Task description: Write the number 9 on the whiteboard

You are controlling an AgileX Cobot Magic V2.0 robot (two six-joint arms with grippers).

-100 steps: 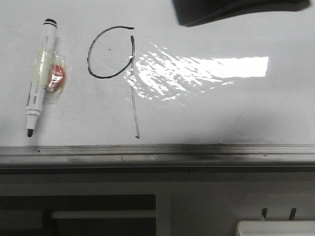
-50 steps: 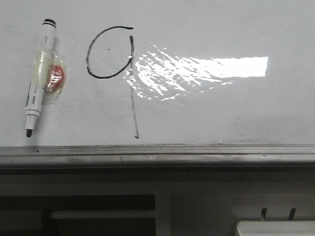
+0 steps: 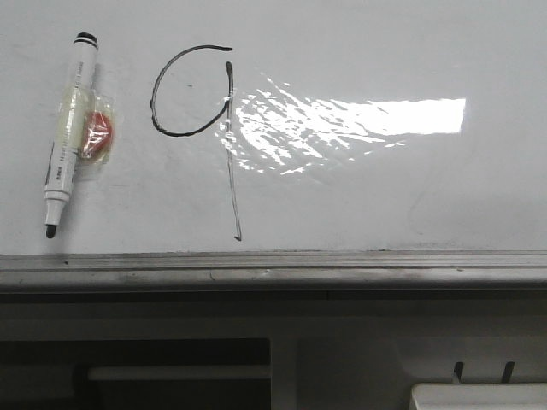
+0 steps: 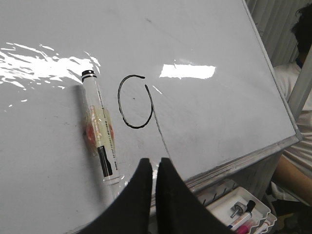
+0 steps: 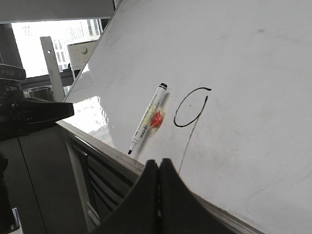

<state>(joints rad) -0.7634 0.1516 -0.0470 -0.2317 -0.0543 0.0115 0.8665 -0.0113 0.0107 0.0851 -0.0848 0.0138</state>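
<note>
Black marker ink forms the number 9 [image 3: 198,128] on the whiteboard [image 3: 385,196], in the upper left part of the front view: an open round loop whose top stroke does not quite meet the stem, and a long straight tail that thins to a pale grey line just above the grey metal rail [image 3: 273,266]. It is the only writing that can be read. A white marker [image 3: 68,132] with a black cap end lies just to the left of the figure, uncapped tip toward the rail; dark print runs along its barrel but is too small to read. A crumpled clear wrap with a red patch [image 3: 97,137] clings to the marker's middle; what the red thing is cannot be made out. A bright glare patch [image 3: 359,120] washes over the board right of the loop and swallows part of the stem.

In the left wrist view the left gripper [image 4: 155,163] shows two black fingers drawn nearly together with only a thin slit between them, holding nothing, away from the marker. In the right wrist view the right gripper [image 5: 158,163] has its fingers pressed together, also empty. A white tray [image 4: 243,209] with small items sits below the board at the lower right of the left wrist view, cut off by the frame edge.
</note>
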